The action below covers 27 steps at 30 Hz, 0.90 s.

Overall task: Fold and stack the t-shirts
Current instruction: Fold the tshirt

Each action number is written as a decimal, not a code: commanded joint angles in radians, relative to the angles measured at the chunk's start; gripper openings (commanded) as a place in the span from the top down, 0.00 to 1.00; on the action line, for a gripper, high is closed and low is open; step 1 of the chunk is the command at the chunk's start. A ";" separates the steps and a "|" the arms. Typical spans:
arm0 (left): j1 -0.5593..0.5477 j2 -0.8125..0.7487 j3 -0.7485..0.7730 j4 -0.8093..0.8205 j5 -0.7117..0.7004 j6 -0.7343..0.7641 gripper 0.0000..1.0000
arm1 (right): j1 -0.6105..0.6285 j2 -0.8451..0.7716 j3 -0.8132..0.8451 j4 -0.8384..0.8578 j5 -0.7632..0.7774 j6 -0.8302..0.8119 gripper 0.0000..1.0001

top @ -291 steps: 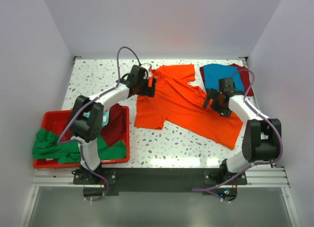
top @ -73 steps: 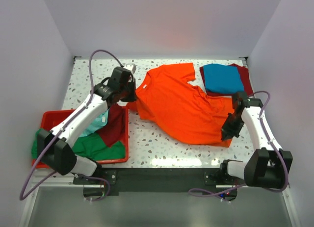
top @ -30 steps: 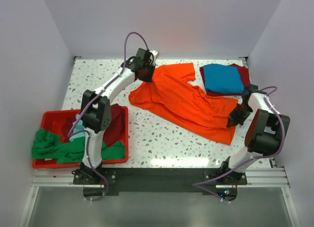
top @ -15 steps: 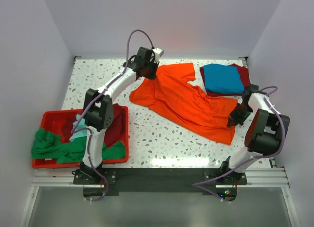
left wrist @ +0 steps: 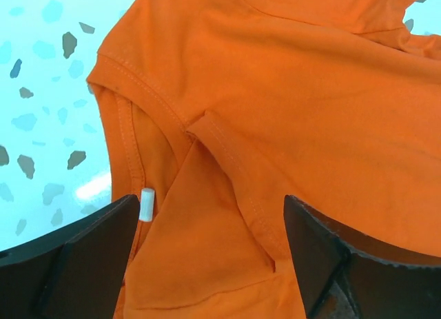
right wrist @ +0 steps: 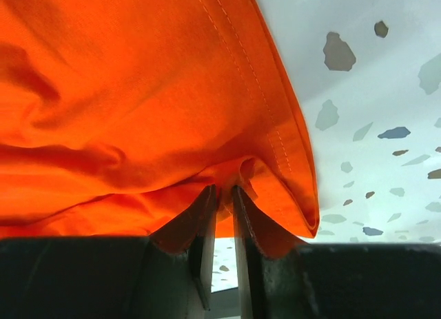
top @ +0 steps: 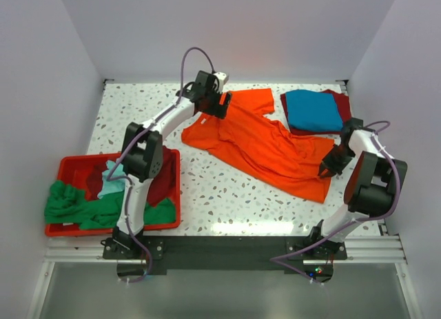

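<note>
Since half a second earlier, the left hand (left wrist: 212, 243) has been opened wide, and the far-left shoulder of the bright orange cloth t-shirt (top: 258, 143) is let down on the speckled white counter (top: 138, 112). One orange shirt is spread there. One folded blue t-shirt (top: 313, 110) is stacked on one folded dark red t-shirt (top: 346, 116) at the far right. One green shirt (top: 69, 207), one light teal shirt (top: 110, 178) and one dark red shirt (top: 163, 178) are heaped in one red rectangular plastic bin (top: 69, 169). Only in the left wrist view is a stitched orange seam seen below and between the parted fingers. Only in the right wrist view is the right hand (right wrist: 222, 195) seen narrow, a pucker of orange hem pinched at its tips.
</note>
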<state>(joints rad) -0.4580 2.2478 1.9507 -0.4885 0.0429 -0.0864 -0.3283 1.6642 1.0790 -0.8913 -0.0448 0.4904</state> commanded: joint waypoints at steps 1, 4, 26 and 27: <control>0.022 -0.134 -0.025 0.037 -0.040 -0.061 0.09 | -0.009 0.005 0.065 0.014 -0.004 0.002 0.79; 0.039 -0.207 -0.116 0.039 -0.078 -0.098 0.07 | -0.018 -0.006 0.114 -0.001 0.016 0.002 0.65; 0.183 -0.366 -0.552 0.100 -0.011 -0.153 0.14 | -0.021 -0.259 -0.185 0.012 0.031 -0.030 0.50; 0.185 -0.354 -0.550 0.102 -0.005 -0.156 0.16 | -0.023 -0.253 -0.189 0.011 0.039 -0.029 0.49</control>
<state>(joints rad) -0.2726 1.8866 1.3911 -0.4442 -0.0135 -0.2264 -0.3477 1.4254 0.8997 -0.9020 0.0044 0.4599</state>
